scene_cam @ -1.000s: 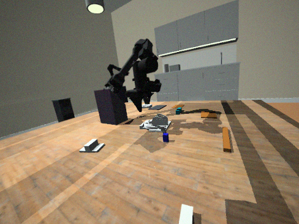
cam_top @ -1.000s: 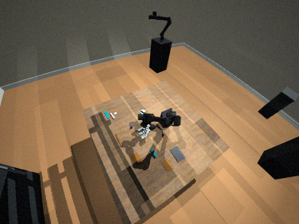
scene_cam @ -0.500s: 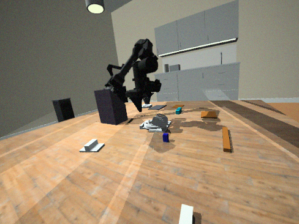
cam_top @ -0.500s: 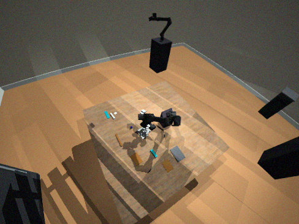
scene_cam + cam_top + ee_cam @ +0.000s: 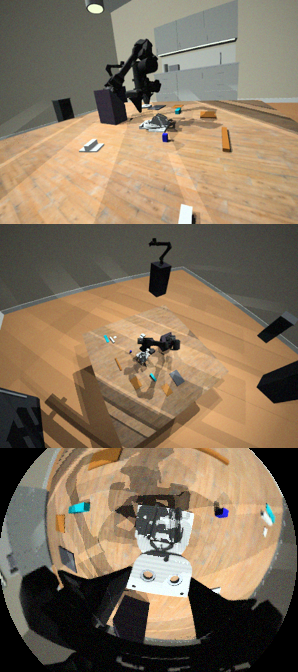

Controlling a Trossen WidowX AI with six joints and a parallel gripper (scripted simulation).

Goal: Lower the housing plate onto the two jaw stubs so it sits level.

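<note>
Housing plate (image 5: 146, 106) (image 5: 160, 584), white with two round holes, was clasped between the fingers of your claw (image 5: 149, 350) (image 5: 144, 107) (image 5: 160, 573), low in the middle of the wrist view. Just beyond it in that view, you had the white-and-dark assembly (image 5: 142, 357) (image 5: 157, 123) (image 5: 165, 530) on the desk (image 5: 195, 362) (image 5: 134, 177) (image 5: 240, 548); you couldn't tell whether plate and stubs touched. Farther out, your blue block (image 5: 130, 351) (image 5: 165, 138) (image 5: 221, 513) sat at upper right and your teal block (image 5: 152, 377) (image 5: 178, 111) (image 5: 79, 507) at upper left. Farthest, along the top edge, lay your orange slab (image 5: 135, 382) (image 5: 208, 114) (image 5: 105, 457) and, right of it, your orange bar (image 5: 118, 364) (image 5: 225, 139) (image 5: 212, 455).
</note>
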